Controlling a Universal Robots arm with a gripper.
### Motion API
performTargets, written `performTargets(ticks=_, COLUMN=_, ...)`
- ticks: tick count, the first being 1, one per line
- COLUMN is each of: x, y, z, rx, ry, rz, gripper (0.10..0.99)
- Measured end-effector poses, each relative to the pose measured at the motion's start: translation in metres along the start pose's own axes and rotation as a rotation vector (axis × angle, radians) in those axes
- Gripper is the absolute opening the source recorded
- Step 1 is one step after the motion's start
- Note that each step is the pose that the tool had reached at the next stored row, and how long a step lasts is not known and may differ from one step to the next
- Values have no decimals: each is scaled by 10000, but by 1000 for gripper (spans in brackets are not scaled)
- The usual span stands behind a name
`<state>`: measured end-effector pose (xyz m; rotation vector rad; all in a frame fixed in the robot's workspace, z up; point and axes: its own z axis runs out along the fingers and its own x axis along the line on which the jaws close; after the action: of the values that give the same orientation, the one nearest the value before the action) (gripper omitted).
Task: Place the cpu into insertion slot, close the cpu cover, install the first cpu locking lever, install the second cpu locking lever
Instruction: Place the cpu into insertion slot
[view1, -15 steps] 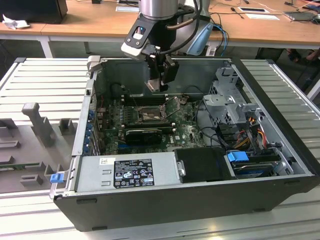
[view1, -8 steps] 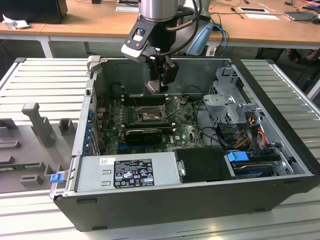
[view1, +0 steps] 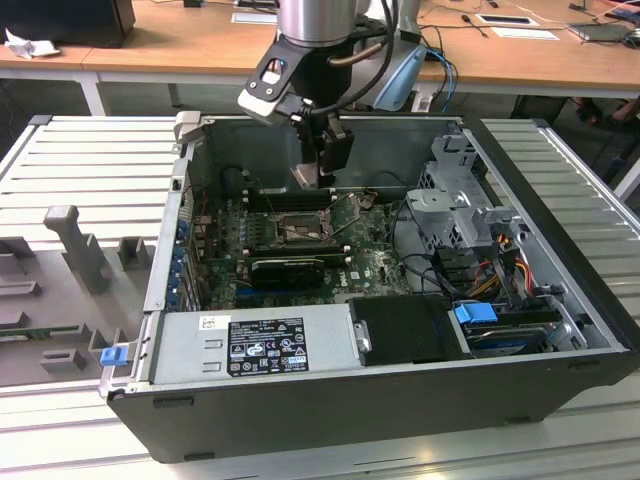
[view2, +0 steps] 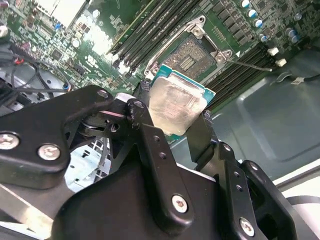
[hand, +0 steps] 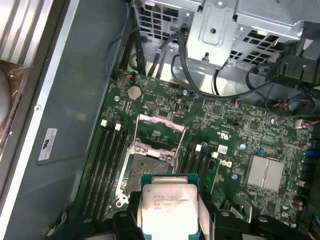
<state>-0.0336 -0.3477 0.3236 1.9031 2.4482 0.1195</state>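
Note:
My gripper (view1: 318, 172) hangs inside the open computer case, shut on the cpu (view1: 307, 176), a flat square chip with a dull silver face. In both wrist views the cpu (view2: 176, 106) (hand: 169, 206) sits pinched between the two black fingers (view2: 144, 115), edge to edge. The insertion slot (view1: 300, 232) lies on the green board just below and ahead of the chip, its dark socket (view2: 191, 54) (hand: 147, 170) uncovered. The cpu cover (hand: 161, 126) stands swung up at the slot's right side. A thin locking lever (view2: 252, 65) sticks out beside the socket, unlatched.
Long black memory slots (hand: 107, 165) flank the socket on both sides. A long black card (view1: 286, 268) lies in front of it. The grey power supply (view1: 255, 345), a metal drive cage (view1: 455, 195) and loose cables (view1: 480, 275) crowd the case's near and right parts.

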Motion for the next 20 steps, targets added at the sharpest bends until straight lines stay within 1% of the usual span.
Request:
performTargets(ticks=1, x=0, y=-1, z=8, rx=-1, ry=-12, rz=151, gripper=533)
performTargets(ticks=7, x=-1, y=-5, z=58, rx=-2, ry=-21, rz=250, gripper=533)
performTargets(ticks=20, x=-2, y=-9, z=102, rx=-2, ry=-31, rz=376, gripper=533)
